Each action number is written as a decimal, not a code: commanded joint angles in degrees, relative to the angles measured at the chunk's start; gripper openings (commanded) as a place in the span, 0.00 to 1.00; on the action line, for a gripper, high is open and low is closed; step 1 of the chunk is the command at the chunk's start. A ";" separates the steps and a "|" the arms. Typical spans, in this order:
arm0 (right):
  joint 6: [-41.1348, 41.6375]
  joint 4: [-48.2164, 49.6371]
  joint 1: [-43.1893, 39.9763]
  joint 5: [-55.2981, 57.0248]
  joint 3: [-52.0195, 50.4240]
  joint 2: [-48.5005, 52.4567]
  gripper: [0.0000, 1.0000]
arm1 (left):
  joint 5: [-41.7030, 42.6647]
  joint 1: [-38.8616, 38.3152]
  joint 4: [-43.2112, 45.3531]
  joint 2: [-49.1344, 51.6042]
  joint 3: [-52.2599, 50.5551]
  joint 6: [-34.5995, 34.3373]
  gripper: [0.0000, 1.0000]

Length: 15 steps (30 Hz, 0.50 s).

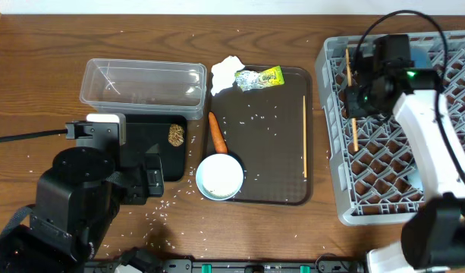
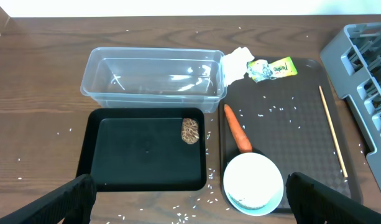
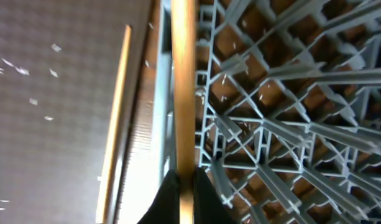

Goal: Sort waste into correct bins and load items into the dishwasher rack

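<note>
Rice grains (image 1: pixel 255 117) speckle the brown serving tray (image 1: pixel 278 174), and a second chopstick (image 1: pixel 305 136) lies along its right side, just beside the dishwasher rack (image 1: pixel 414 159). The right tool (image 3: pixel 186 183) is narrow and pinches a chopstick (image 3: pixel 183 74) that lies along the rack's left edge, over the lattice. The left tool (image 2: pixel 190 196) gapes wide near the black tray (image 2: pixel 134 149) on the tabletop (image 1: pixel 35 76).

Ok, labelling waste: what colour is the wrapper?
Yellow-green; the wrapper shows best in the left wrist view.
</note>
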 commanded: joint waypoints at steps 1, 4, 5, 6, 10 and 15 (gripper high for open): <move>-1.79 0.02 1.14 -0.59 -0.42 1.29 0.26 | -0.72 0.20 -0.02 0.02 0.39 -0.28 0.98; -1.88 -0.20 3.76 -6.82 -0.37 0.46 0.34 | -0.72 0.20 -0.04 0.02 0.39 -0.28 0.98; -1.44 -0.13 4.83 -9.73 -0.37 0.07 0.34 | -0.72 0.20 -0.02 0.02 0.39 -0.28 0.98; -0.46 -0.04 6.51 -12.55 -0.39 -0.15 0.34 | -0.72 0.20 -0.04 0.02 0.39 -0.28 0.98; 6.82 0.20 12.44 -10.23 -0.90 0.15 0.33 | -0.72 0.20 -0.04 0.02 0.39 -0.28 0.98; 20.61 1.22 18.78 1.51 -3.28 2.54 0.35 | -0.72 0.20 -0.02 0.02 0.39 -0.28 0.98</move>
